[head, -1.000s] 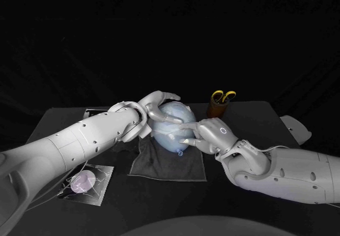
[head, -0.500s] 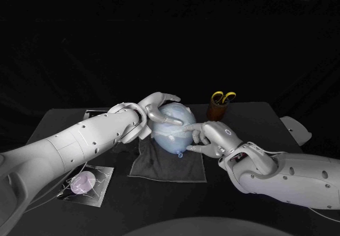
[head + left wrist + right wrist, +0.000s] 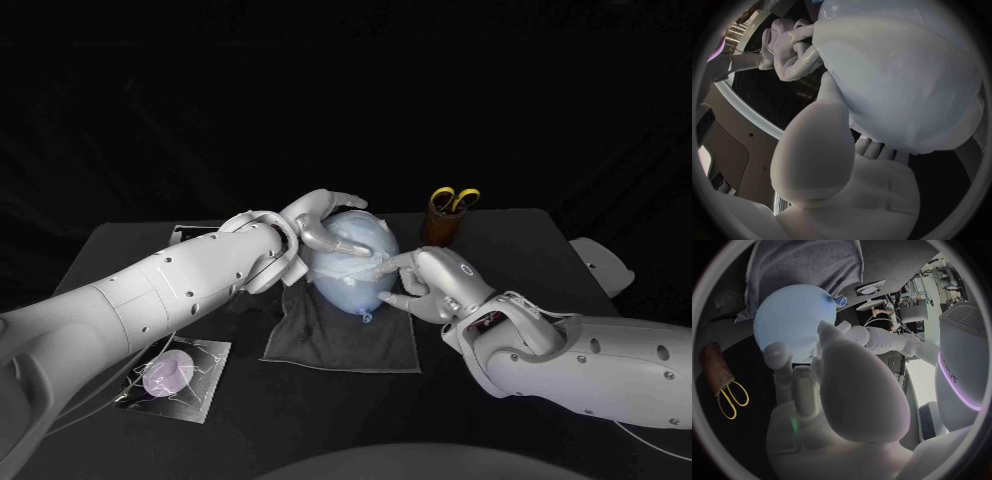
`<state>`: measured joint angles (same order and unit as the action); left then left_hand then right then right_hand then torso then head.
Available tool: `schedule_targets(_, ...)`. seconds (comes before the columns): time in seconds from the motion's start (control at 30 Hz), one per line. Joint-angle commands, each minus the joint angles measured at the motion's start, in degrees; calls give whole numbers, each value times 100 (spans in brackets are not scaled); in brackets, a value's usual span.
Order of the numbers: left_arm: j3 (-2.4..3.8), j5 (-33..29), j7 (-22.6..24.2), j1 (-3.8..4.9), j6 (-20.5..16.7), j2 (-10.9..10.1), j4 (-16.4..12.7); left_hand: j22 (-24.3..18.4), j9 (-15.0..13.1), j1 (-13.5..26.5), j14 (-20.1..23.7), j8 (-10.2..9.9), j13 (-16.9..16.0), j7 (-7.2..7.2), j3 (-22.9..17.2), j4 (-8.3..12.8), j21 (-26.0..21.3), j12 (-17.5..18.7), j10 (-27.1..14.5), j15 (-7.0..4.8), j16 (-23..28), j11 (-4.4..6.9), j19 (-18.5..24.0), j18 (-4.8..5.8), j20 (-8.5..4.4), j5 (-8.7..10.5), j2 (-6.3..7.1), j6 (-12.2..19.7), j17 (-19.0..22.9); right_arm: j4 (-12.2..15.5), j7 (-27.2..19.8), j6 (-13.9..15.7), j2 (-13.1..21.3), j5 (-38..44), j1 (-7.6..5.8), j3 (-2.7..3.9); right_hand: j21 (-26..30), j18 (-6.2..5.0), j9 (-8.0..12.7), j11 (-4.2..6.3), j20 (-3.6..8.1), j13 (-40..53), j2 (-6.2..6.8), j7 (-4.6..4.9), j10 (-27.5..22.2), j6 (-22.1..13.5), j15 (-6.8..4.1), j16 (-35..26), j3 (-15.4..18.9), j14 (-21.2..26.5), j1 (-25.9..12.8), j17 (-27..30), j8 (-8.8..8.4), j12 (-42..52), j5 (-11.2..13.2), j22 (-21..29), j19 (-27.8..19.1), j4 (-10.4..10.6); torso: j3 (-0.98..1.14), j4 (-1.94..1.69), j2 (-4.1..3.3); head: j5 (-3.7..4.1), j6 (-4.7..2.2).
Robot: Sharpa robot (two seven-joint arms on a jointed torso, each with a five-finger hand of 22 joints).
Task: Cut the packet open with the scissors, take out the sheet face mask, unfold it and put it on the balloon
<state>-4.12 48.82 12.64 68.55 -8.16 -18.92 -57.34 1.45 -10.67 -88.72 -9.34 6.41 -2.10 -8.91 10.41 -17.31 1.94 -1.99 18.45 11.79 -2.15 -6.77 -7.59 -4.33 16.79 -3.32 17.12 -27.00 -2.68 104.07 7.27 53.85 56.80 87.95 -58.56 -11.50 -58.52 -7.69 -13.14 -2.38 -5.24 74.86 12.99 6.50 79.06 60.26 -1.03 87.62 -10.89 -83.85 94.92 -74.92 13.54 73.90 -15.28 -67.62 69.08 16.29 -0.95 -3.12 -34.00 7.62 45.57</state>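
A pale blue balloon [image 3: 372, 232] stands on a grey towel [image 3: 343, 338], knot downward. A white sheet mask [image 3: 343, 268] lies over its front. My left hand [image 3: 307, 232] grips the balloon from the left and behind. In the left wrist view the mask [image 3: 898, 75] covers the balloon above my left palm [image 3: 842, 170]. My right hand [image 3: 427, 280] reaches in from the right, its fingertips [image 3: 384, 264] touching the mask on the balloon. In the right wrist view the fingers [image 3: 798, 385] stretch toward the balloon [image 3: 792, 315]. The cut packet [image 3: 173, 374] lies at the front left.
Yellow-handled scissors [image 3: 456, 198] stand in a brown holder [image 3: 441, 226] behind my right hand, and appear as scissors [image 3: 731, 396] in the right wrist view. The towel [image 3: 804, 265] spreads under the balloon. The table's far edge runs just behind the holder.
My right hand has slid a little rightward and toward the front, fingertips staying on the mask. The left hand and balloon have stayed put.
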Motion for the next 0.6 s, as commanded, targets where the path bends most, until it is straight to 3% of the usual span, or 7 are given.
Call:
schedule_targets(0.03, -4, 3, -41, -4, 65, 1, -16, -5, -7, -29, -24, 24, -2, -34, -39, -2, -33, -9, -4, 27, -21, -29, 41, 58, -3, -1, -40, -12, -9, -6, -48, 380, -31, 287, -1, 5, -448, 125, 16, 35, 13, 470, -30, -9, 297, 95, -21, 163, -111, -519, -235, -1292, 34, 396, 400, -348, 294, 4, -3, -1, 2, -5, 10)
schedule_targets(0.3, -4, 1, -46, -3, 73, -11, -33, -5, -9, -38, -23, 27, -3, -35, -51, -2, -33, -10, 2, 37, -20, -30, 40, 56, -4, 0, -47, -16, -9, -61, 252, 433, -117, 940, 0, 12, -826, 201, 81, 11, 8, 701, -49, 19, 470, 31, -7, 238, -169, -615, -506, -1508, -74, 673, 881, -649, 538, 7, 2, -3, 3, -5, 4)
schedule_targets(0.6, -4, -4, -51, 2, 84, -26, -78, -5, -9, -42, -22, 28, -3, -34, -53, -2, -33, -10, 3, 41, -19, -29, 41, 55, -4, 1, -49, -17, -9, -123, 476, 461, -235, 1318, -2, 41, -955, 231, 144, -78, -34, 782, -32, 131, 525, -127, 58, 238, -167, -615, -598, -1508, -213, 768, 925, -762, 615, 6, 1, -3, 1, 29, 2)
